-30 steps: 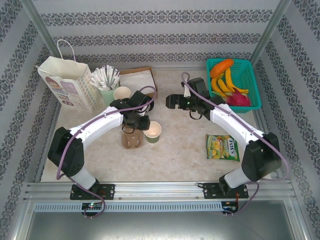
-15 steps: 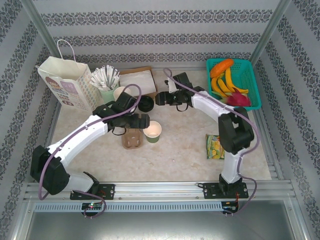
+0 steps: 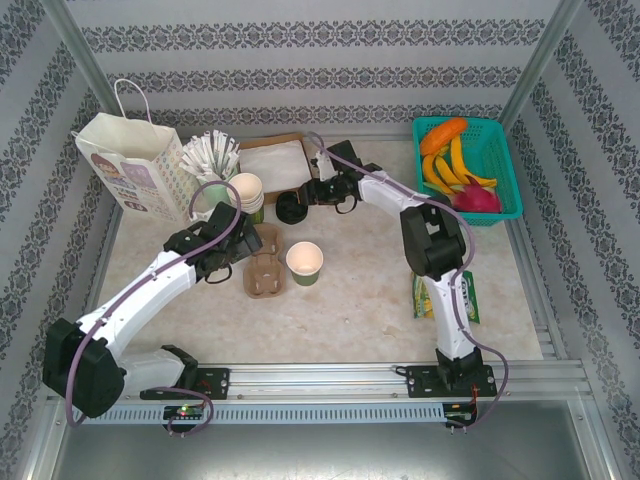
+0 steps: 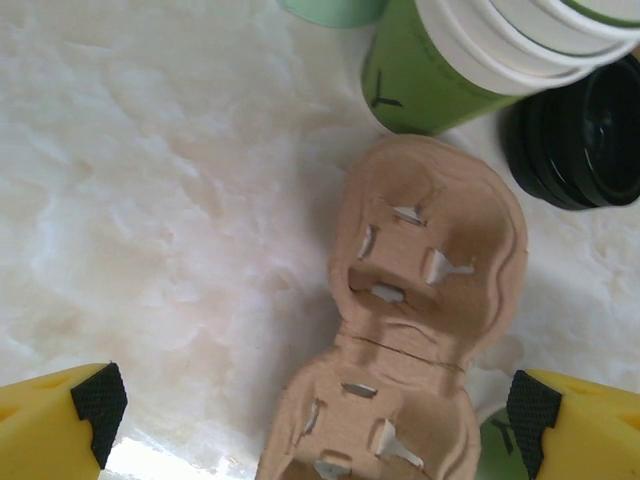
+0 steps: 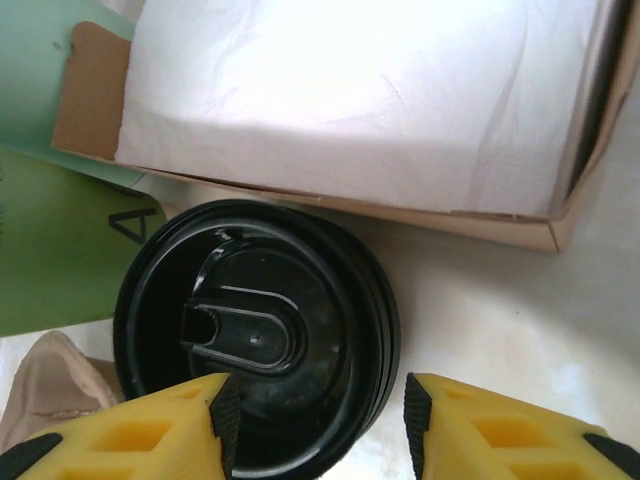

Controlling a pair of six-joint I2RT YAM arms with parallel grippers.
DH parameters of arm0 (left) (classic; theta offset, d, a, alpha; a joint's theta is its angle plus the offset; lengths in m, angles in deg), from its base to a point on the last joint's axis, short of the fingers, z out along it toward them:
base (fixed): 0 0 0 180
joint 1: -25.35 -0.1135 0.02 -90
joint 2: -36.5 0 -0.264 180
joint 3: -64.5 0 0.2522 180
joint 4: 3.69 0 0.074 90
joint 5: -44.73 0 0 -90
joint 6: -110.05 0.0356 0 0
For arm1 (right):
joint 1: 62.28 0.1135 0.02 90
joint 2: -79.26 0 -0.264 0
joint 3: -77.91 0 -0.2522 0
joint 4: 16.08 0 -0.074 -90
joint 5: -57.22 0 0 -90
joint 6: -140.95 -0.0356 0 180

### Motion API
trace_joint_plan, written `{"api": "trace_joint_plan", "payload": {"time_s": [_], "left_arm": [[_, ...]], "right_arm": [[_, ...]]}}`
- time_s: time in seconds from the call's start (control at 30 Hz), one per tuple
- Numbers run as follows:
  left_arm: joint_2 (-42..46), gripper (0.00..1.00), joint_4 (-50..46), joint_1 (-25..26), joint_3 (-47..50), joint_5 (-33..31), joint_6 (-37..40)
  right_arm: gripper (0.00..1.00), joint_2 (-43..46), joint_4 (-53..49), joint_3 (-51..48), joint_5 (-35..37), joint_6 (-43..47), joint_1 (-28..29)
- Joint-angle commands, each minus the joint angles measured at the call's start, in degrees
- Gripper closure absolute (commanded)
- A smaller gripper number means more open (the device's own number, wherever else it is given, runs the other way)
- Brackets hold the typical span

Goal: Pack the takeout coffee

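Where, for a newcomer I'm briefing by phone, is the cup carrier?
Start at the white paper bag back left, then come toward the middle of the table. The cup carrier lies flat beside the open green cup: the only brown moulded tray, with two sockets.

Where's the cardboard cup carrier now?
Top view, left of centre: the cup carrier lies flat, left of the open green cup, nearer than the stacked cream cups.

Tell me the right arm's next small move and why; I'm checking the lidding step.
Probably close the right pincer on the top black lid and lift it straight up. Its fingertips flank that lid beside the napkin box, while the green cup next to the cardboard carrier stands open with no lid on.
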Motion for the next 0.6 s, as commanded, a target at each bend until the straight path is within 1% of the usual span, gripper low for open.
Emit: {"api": "trace_joint_plan", "payload": {"time_s": [0.0, 0.1, 0.27, 0.43, 0.57], "left_arm": [[1.7, 0.0, 1.3, -0.6, 0.6, -5.2, -3.7], [2.4, 0.0, 1.7, -0.7, 1.4, -6.5, -3.3], [2.3, 0.0, 2.6, -0.8, 1.9, -6.7, -2.9], [1.6, 0.0, 2.6, -0.8, 1.9, -6.5, -2.7], [1.3, 0.0, 2.5, -0.7, 1.7, -6.2, -2.4]], "right_arm": [[0.52, -2.7, -3.1, 3.7, -1.8, 0.3, 0.9], [0.54, -3.8, -3.8, 4.6, -0.7, 0.4, 1.1], [0.61, -4.7, -4.1, 5.5, 0.0, 0.2, 1.2], [0.77, -5.7, -5.6, 7.2, 1.3, 1.1, 1.4], [0.82, -4.8, -6.3, 7.5, 3.4, 2.1, 1.7]]}}
